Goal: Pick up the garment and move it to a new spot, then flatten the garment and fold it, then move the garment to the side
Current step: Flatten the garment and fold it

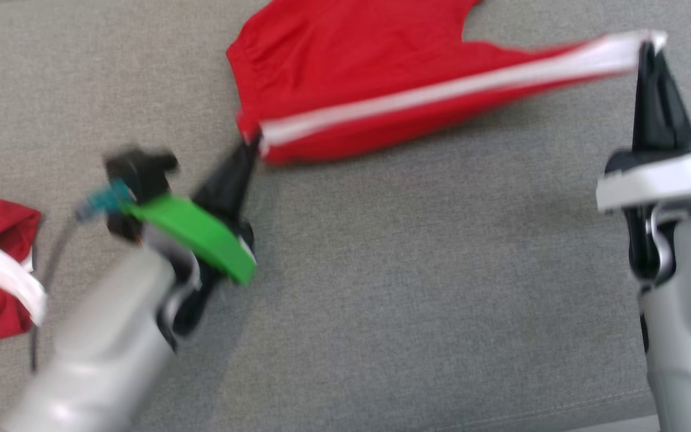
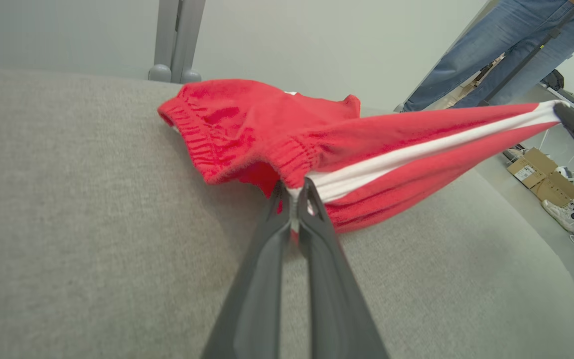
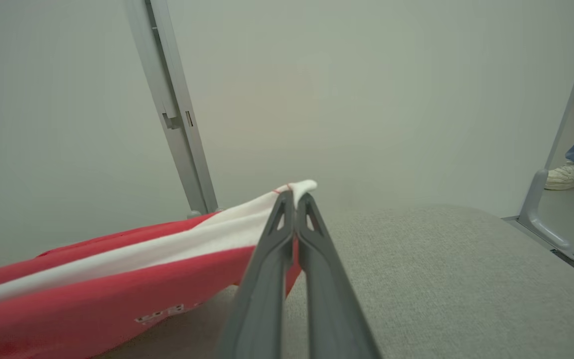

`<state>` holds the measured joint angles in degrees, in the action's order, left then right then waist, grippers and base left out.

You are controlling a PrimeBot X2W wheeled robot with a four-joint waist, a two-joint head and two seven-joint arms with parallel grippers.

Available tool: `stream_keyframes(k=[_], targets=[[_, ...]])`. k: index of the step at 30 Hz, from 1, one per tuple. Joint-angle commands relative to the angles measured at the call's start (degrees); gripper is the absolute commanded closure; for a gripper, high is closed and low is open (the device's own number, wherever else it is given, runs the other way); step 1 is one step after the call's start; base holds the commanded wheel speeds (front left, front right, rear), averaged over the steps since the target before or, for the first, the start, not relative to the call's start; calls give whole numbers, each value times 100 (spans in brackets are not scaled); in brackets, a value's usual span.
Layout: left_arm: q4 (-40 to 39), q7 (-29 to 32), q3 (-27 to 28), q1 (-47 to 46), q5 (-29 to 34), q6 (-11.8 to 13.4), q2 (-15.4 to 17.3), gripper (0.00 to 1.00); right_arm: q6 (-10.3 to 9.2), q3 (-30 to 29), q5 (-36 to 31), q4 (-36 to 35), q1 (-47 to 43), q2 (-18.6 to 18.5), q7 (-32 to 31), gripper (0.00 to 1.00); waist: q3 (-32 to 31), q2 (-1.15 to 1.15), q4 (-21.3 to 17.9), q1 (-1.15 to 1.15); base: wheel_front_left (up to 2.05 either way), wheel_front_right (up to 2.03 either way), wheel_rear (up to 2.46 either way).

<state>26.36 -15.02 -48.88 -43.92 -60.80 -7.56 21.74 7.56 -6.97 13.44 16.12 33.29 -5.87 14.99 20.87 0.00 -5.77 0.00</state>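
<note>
Left end effector (image 1: 254, 143) and right end effector (image 1: 650, 49) each pinch the red garment (image 1: 333, 60) (stretched between them).

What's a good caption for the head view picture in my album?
Left gripper and right gripper pinch the red garment by its white stripe, stretching it over the grey surface.

The garment (image 1: 345, 78) is viewed from above in the head view, steeply down onto the table (image 1: 417, 288). In the left wrist view it is seen from close and low, along the left gripper (image 2: 294, 192) toward its near edge, a wall (image 2: 317, 40) behind it. In the right wrist view its striped end is seen close along the right gripper (image 3: 294, 199), low over the table. Garment and table are shared by all three views.
</note>
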Motion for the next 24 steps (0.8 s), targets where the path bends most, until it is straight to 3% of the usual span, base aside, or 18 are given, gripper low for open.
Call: stream_keyframes(k=[1, 5, 11, 24], targets=[[80, -19, 15, 330, 54, 14, -17, 100, -14, -112, 59, -1, -284, -25, 27, 100, -200, 0, 21, 0, 0, 0, 0], [193, -20, 55, 1221, 94, 14, -278, 100, -18, -236, 158, -17, -1047, 76, 28, 100, -448, 0, 36, 0, 0, 0, 0], [96, -20, 544, 2171, 236, 16, -565, 100, -19, -420, 347, -126, -1920, 187, 28, 100, -891, 0, 60, 0, 0, 0, 0], [-520, -21, 722, 3517, 907, 17, -638, 100, -19, -468, 595, -466, -3228, 269, 28, 100, -1574, 0, 64, 0, 0, 0, 0]])
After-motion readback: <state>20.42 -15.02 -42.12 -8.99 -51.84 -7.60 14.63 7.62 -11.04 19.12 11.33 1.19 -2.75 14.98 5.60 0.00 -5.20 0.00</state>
